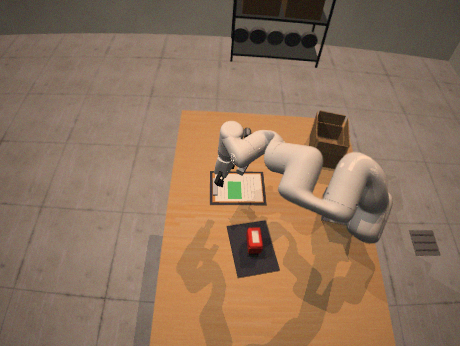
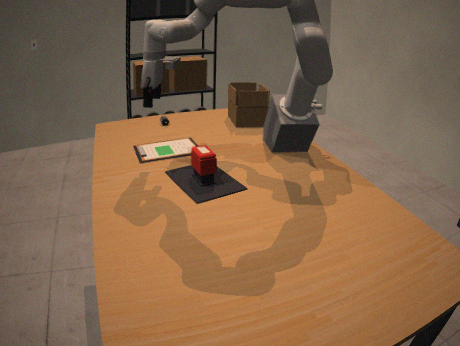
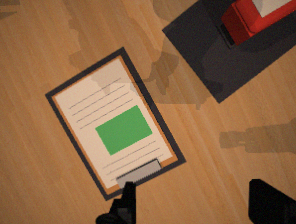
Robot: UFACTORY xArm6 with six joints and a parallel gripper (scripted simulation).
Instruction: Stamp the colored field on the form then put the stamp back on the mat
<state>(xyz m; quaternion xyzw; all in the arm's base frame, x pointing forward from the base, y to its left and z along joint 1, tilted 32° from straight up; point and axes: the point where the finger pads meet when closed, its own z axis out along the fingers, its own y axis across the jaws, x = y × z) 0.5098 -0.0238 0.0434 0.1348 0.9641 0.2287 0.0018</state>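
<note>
A red stamp (image 1: 255, 240) with a white top stands upright on a dark mat (image 1: 252, 248); it also shows in the exterior view (image 2: 203, 160) and at the top right of the wrist view (image 3: 255, 17). The form (image 1: 238, 188) on its clipboard carries a green field (image 1: 234, 190), also seen in the exterior view (image 2: 164, 149) and in the wrist view (image 3: 123, 129). My gripper (image 2: 151, 95) hangs high above the form's end, open and empty. Its two dark fingertips show at the bottom of the wrist view (image 3: 195, 207).
An open cardboard box (image 2: 248, 103) stands at the table's far side beside the arm's base (image 2: 291, 130). A small dark object (image 2: 163, 120) lies on the table behind the form. A shelf rack (image 1: 280, 27) stands beyond the table.
</note>
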